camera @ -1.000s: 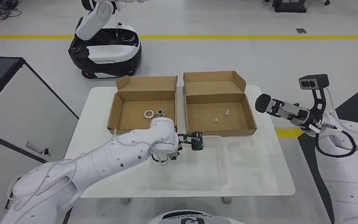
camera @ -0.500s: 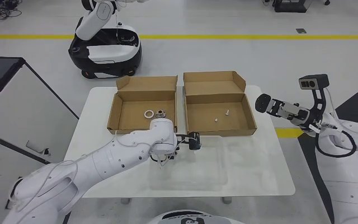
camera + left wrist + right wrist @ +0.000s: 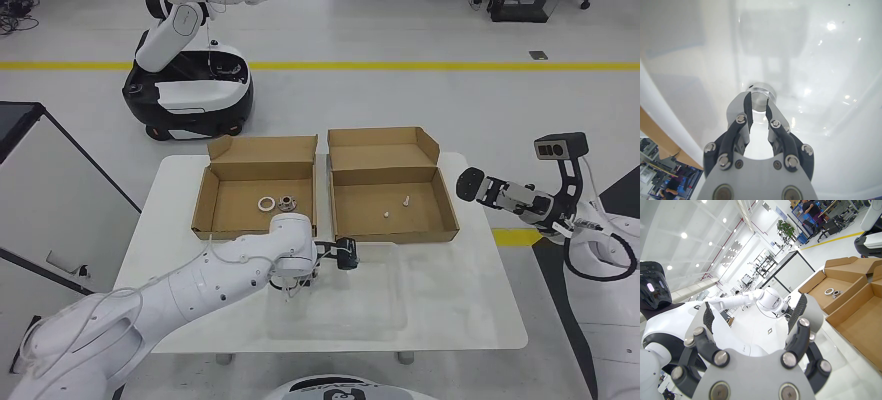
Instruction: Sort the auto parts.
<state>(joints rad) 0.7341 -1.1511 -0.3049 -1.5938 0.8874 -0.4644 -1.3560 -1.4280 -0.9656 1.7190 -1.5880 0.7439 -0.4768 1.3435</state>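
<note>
My left gripper [image 3: 757, 98] is partly open over a short silver metal sleeve [image 3: 762, 91], just above the white table [image 3: 440, 290]. In the top view this gripper [image 3: 345, 252] hangs close to the front walls of the two open cardboard boxes. The left box [image 3: 230, 210] holds a metal ring [image 3: 266, 203] and a flanged part [image 3: 287, 201]. Two small bolts [image 3: 385, 212] [image 3: 406, 199] lie in the right box [image 3: 440, 215]. My right gripper [image 3: 470, 185] stands open and empty past the table's right edge, level with the right box.
The boxes sit side by side at the table's far edge, lids folded back. A clear plastic tray [image 3: 340, 300] lies on the table's front half. Another robot's base [image 3: 190, 90] stands on the floor beyond the boxes.
My left gripper has shifted slightly left and down. The right arm has not moved.
</note>
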